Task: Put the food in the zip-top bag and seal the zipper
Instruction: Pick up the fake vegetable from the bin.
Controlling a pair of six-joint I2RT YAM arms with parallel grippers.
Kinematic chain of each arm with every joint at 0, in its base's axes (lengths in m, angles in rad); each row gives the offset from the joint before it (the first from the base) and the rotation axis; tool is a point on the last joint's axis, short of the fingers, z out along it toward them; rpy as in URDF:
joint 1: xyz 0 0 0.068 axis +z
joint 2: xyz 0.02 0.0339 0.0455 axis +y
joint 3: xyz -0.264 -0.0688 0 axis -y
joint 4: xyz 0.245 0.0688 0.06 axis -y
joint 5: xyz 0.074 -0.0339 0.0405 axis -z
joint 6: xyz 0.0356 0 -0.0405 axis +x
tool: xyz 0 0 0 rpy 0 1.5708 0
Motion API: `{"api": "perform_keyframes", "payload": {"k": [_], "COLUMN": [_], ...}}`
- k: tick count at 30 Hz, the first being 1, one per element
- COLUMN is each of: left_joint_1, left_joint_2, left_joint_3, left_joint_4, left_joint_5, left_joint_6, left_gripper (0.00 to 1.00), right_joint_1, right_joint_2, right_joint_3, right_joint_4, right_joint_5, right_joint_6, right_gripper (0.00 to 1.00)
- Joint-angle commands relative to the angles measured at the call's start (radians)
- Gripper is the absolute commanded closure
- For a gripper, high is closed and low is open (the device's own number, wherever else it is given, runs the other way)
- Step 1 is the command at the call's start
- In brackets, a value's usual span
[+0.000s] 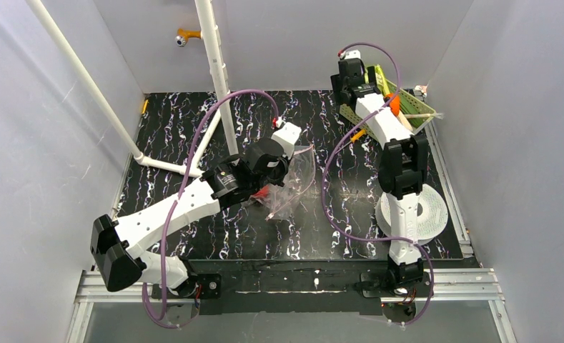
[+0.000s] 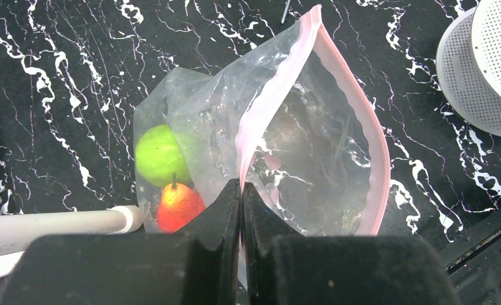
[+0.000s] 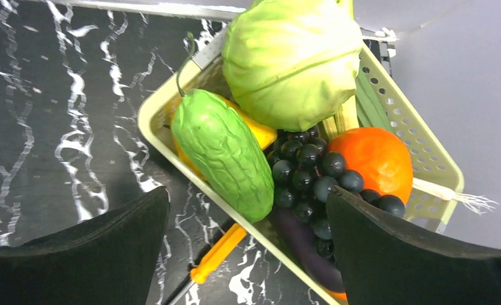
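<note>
right hand [image 3: 244,206] hangs spread wide over the basket [image 3: 419,152], green cucumber [image 3: 225,152] lying slantwise just beneath it (left hand [image 2: 242,190] pinches the zipper [image 2: 267,108] of the zip-top bag [image 2: 317,152]).

The clear crinkly plastic zip-top bag [image 2: 311,146] gapes wide just ahead of our left claw [image 2: 242,190], whose closed fingers pinch its narrow pink zipper strip [image 2: 270,108]. Inside, left of that claw, we see a round green fruit [image 2: 159,155] and a red-orange pear [image 2: 178,206]. Before our wide-spread right claw [image 3: 247,194], a bumpy green cucumber [image 3: 225,155], yellow piece [image 3: 259,132], dark purple grape bunch [image 3: 308,171] and round orange fruit [image 3: 371,159] lie heaped together.
</note>
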Motion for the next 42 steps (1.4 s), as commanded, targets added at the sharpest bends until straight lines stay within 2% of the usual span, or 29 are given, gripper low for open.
{"api": "perform_keyframes", "payload": {"k": [1,4,7,20,27,30,34,37,41,42], "left_joint_1": [-0.004,-0.004,-0.004,-0.018,-0.031,-0.036,-0.040,-0.046,-0.050,-0.050], "left_joint_2": [0.024,0.036,0.045,0.045,0.048,0.051,0.052,0.051,0.045,0.042], "left_joint_3": [0.033,0.034,0.037,0.029,0.026,0.026,0.023,0.024,0.023,0.022], "left_joint_4": [-0.015,-0.017,-0.023,-0.018,-0.015,-0.012,-0.011,-0.011,-0.008,-0.006], "left_joint_5": [-0.003,-0.006,-0.006,-0.039,-0.063,-0.076,-0.085,-0.095,-0.105,-0.108], "left_joint_6": [-0.011,-0.011,-0.010,0.009,0.023,0.032,0.036,0.041,0.046,0.046], "left_gripper": [1.00,1.00,1.00,1.00,1.00,1.00,1.00,1.00,1.00,1.00], "right_joint_1": [-0.003,-0.002,-0.003,-0.004,-0.003,0.005,0.023,0.049,0.088,0.113], "right_joint_2": [0.061,0.096,0.125,0.198,0.185,0.148,0.063,-0.058,-0.184,-0.260], "right_joint_3": [0.059,0.075,0.091,0.112,0.126,0.150,0.133,0.104,0.022,-0.067], "right_joint_4": [0.119,0.177,0.219,0.244,0.213,0.180,0.187,0.187,0.178,0.172], "right_joint_5": [0.099,0.110,0.106,0.102,0.088,0.094,0.110,0.152,0.177,0.188], "right_joint_6": [-0.117,-0.151,-0.172,-0.193,-0.178,-0.171,-0.189,-0.199,-0.175,-0.148], "right_gripper": [0.02,0.03,0.09,0.26,0.52,0.62,0.70,0.74,0.77,0.80]}}
